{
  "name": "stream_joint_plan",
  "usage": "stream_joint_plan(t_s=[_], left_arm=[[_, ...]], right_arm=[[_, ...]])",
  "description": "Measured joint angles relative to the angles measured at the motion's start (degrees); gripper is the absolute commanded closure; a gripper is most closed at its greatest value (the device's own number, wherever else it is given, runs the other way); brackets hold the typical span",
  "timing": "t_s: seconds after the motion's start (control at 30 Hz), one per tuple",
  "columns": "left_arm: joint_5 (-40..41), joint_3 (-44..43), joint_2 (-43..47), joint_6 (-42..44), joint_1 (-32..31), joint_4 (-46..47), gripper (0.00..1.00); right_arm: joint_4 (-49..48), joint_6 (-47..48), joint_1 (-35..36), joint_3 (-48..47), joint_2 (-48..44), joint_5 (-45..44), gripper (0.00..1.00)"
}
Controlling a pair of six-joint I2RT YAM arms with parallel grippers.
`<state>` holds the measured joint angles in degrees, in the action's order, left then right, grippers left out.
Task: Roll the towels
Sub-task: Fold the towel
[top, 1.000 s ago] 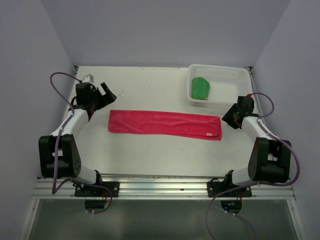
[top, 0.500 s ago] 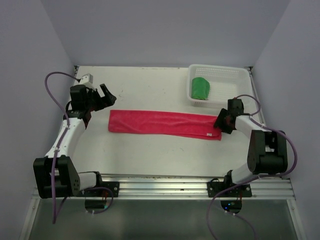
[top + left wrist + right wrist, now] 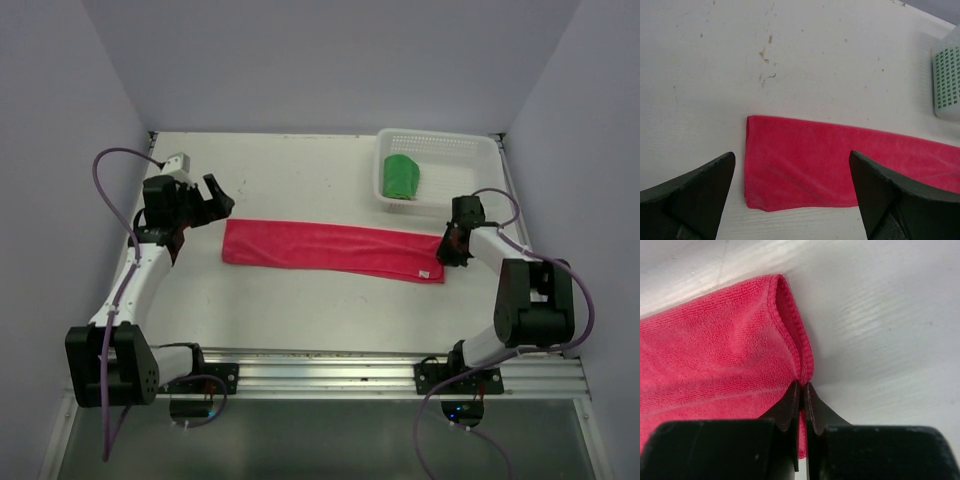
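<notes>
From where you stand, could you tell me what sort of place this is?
Probably a robot test bench, not a home: a left arm and a right arm bolted to a metal rail, a plain white table walled on three sides, one pink towel laid out.

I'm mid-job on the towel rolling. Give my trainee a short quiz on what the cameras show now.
1. True or false: the green towel lies in the basket.
2. The right jaws are shut on: A) the pink towel, at its end, B) the basket, C) nothing.
3. Fill in: the left jaws, near the pink towel's other end, stand ____.
Key: 1 true; 2 A; 3 open.
</notes>
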<state>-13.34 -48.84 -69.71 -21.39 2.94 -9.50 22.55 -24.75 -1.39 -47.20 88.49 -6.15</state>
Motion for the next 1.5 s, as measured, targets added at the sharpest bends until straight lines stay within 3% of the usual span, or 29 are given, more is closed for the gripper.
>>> stream_joint_plan(t_s=[0.4, 0.63, 0.87, 1.1, 1.27, 1.5], left_arm=[[-1.51, 0.46, 2.56, -0.02, -2.99, 0.09, 0.0], [-2.34, 0.98, 3.21, -0.02, -5.11, 0.07, 0.0], [-1.9, 0.98, 4.2, -0.02, -5.27, 0.02, 0.0], [2.16, 0.98, 5.75, -0.02, -5.27, -0.9, 0.0], [3.85, 0.98, 7.87, -0.02, -5.27, -1.11, 0.0], [4.28, 0.98, 8.46, -0.02, -5.27, -1.11, 0.01]], right_arm=[[14.32, 1.4, 0.96, -7.8, -12.33, -11.3, 1.0], [19.08, 1.14, 14.16, -19.21, -12.55, -14.4, 1.0], [23.47, -1.25, 30.58, -36.89, 0.9, -17.05, 1.0], [26.58, -3.89, 44.33, -59.17, 21.4, -17.57, 1.0], [27.67, -6.45, 49.88, -74.2, 36.48, -14.86, 1.0], [27.19, -10.27, 51.95, -81.7, 47.91, -9.18, 1.0]])
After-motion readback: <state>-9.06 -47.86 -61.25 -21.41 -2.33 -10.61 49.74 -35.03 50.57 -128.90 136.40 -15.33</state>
